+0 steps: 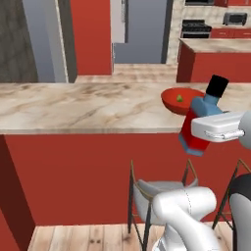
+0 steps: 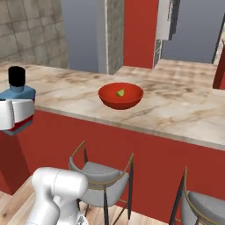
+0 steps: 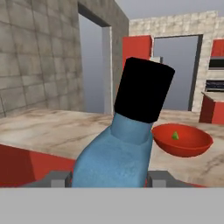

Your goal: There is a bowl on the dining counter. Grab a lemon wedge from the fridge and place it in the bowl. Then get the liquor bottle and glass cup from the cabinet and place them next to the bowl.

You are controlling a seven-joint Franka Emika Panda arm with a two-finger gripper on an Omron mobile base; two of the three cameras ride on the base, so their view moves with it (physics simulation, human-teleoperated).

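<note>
My gripper is shut on the liquor bottle, a red body with a blue shoulder and black cap. It holds the bottle tilted in the air at the dining counter's front edge, just in front of the red bowl. The lemon wedge lies inside the bowl. From the right, the bottle in the gripper hangs left of the bowl and wedge. In the hand view the bottle stands close up, with the bowl and wedge behind it to the right.
Grey-seated bar stools stand under the counter's red front, another at the right. Beyond the counter are a stone wall, a grey doorway and a second red counter with a stove behind.
</note>
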